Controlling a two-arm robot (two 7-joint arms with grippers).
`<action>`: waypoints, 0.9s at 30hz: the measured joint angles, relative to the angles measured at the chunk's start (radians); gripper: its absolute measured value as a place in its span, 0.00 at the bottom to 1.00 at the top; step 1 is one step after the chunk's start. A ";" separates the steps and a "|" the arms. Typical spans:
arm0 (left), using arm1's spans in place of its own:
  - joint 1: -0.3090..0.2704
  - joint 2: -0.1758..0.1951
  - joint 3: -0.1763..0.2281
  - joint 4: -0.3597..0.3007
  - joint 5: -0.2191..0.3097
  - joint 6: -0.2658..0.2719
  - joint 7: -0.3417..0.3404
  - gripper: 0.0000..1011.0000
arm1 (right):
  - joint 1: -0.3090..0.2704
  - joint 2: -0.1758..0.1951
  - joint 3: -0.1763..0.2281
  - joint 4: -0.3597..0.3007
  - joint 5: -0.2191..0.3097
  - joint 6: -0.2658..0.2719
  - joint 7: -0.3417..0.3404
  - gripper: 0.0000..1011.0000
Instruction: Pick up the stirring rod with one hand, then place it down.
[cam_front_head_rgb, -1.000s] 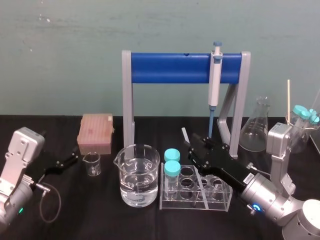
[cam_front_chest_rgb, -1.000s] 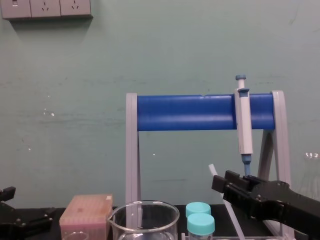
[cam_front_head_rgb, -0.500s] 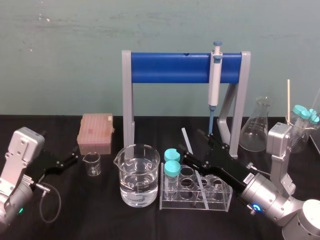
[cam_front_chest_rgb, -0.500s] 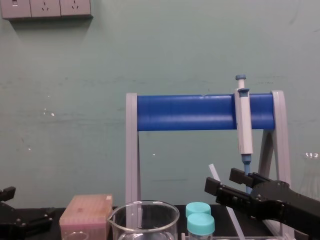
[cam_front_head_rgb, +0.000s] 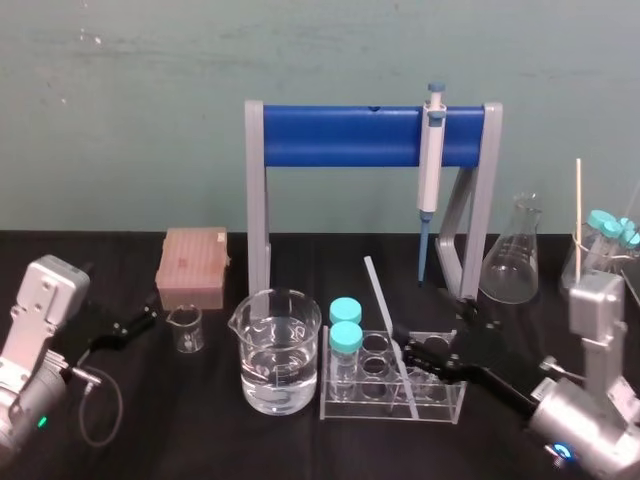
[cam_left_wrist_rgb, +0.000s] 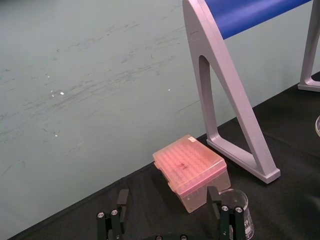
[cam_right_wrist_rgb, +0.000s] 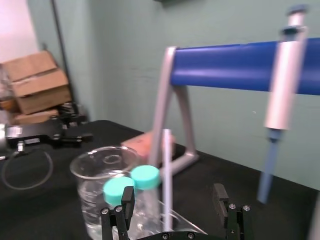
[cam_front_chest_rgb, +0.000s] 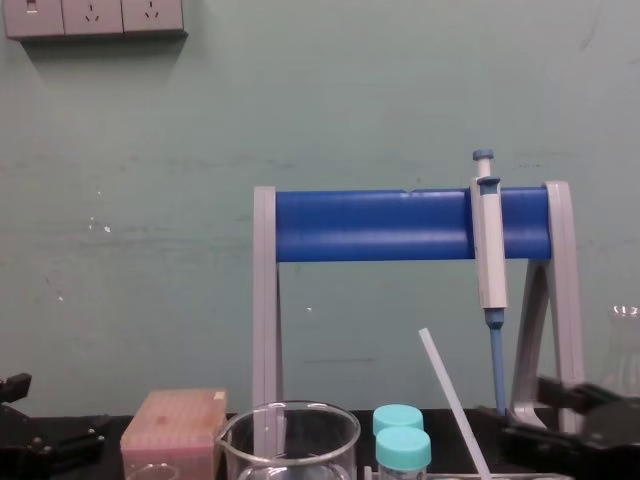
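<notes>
The stirring rod (cam_front_head_rgb: 389, 334) is a thin whitish stick that leans in the clear test tube rack (cam_front_head_rgb: 445, 400), its top tilted back and to the left. It also shows as the stirring rod (cam_front_chest_rgb: 452, 402) in the chest view and as the stirring rod (cam_right_wrist_rgb: 166, 170) in the right wrist view. My right gripper (cam_front_head_rgb: 420, 353) sits just right of the rod, open, and nothing touches its fingers (cam_right_wrist_rgb: 220, 196). The rod stands ahead of the gap between them. My left gripper (cam_front_head_rgb: 135, 325) rests open at the far left of the table.
A water-filled beaker (cam_front_head_rgb: 278, 350) stands left of the rack, with two teal-capped tubes (cam_front_head_rgb: 345, 335) in the rack. A pink tip box (cam_front_head_rgb: 192, 265) and a small beaker (cam_front_head_rgb: 185, 328) lie at the left. A pipette (cam_front_head_rgb: 430, 165) hangs on the blue stand (cam_front_head_rgb: 340, 135). A flask (cam_front_head_rgb: 512, 262) is at the right.
My right gripper opened, let go of the stirring rod and drew back to the right and toward me. The rod stays leaning in the rack. The left arm has not moved.
</notes>
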 joint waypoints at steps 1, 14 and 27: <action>0.000 0.000 0.000 0.000 0.000 0.000 0.000 0.99 | -0.013 0.005 0.010 -0.012 -0.001 0.000 -0.013 0.99; 0.000 0.000 0.000 0.000 0.000 0.000 0.000 0.99 | -0.057 -0.049 0.144 -0.015 -0.208 0.100 -0.445 0.99; 0.000 0.000 0.000 0.000 0.000 0.000 0.000 0.99 | -0.057 -0.047 0.144 -0.015 -0.207 0.098 -0.442 0.99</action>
